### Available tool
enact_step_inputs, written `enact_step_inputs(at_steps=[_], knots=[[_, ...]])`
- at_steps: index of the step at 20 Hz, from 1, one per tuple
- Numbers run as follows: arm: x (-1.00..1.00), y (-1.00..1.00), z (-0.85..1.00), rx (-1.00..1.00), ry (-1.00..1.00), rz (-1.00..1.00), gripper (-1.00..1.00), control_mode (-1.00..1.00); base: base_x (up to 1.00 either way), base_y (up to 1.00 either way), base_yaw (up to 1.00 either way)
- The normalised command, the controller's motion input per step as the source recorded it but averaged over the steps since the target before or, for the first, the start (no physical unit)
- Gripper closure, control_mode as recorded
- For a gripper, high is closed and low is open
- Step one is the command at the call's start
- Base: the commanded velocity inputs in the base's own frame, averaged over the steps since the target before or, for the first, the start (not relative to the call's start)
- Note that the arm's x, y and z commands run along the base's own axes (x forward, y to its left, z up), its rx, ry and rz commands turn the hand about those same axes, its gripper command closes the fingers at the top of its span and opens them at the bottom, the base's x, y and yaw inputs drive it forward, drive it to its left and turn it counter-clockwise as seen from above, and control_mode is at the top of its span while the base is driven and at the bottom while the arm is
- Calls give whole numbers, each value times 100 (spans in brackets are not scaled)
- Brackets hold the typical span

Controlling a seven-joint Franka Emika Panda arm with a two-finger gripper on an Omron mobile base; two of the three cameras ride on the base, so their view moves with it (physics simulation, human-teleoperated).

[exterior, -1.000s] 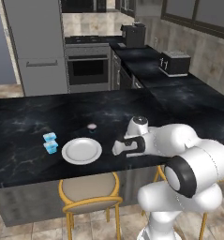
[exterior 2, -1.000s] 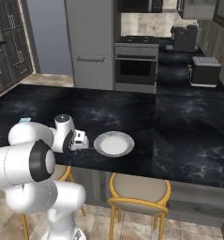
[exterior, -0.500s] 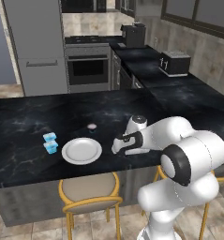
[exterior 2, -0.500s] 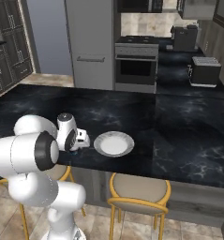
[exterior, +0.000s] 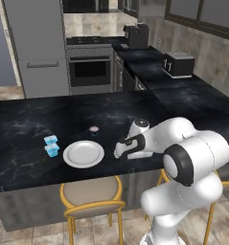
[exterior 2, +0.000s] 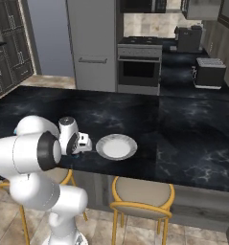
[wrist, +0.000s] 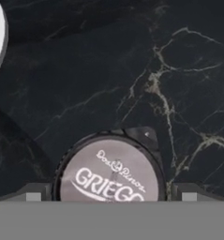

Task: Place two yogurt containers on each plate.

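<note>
Your gripper (wrist: 111,197) is hanging wide open and empty, its two fingertips (wrist: 33,196) straddling a round dark yogurt cup (wrist: 109,180) with a pale lid reading "GRIEGO", directly below at the six o'clock edge of the hand view. One white plate (exterior: 84,154) is lying just beside it on the black counter (exterior: 25,124); its rim is peeking in at ten o'clock. Two light blue cups (exterior: 51,145) are sitting just past the plate.

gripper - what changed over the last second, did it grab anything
Little changed: the arm's elbow shifted slightly, while the gripper stayed low and open over the dark round yogurt cup, grabbing nothing. Plate, blue cups and far cup stayed put.
</note>
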Motion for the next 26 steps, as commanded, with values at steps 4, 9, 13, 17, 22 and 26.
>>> enact_step_inputs(at_steps=[4,9,13,17,22,26], knots=[[4,1,-3,0,0,0,-100,-100,0,0,0],[10,0,-1,0,0,0,-100,-100,0,0,0],[11,0,-1,0,0,0,100,-100,0,0,0],[10,0,-8,0,2,0,100,-100,0,0,0],[3,0,-4,1,3,2,100,-100,0,0,0],[0,-23,46,4,-1,0,100,-100,0,0,0]])
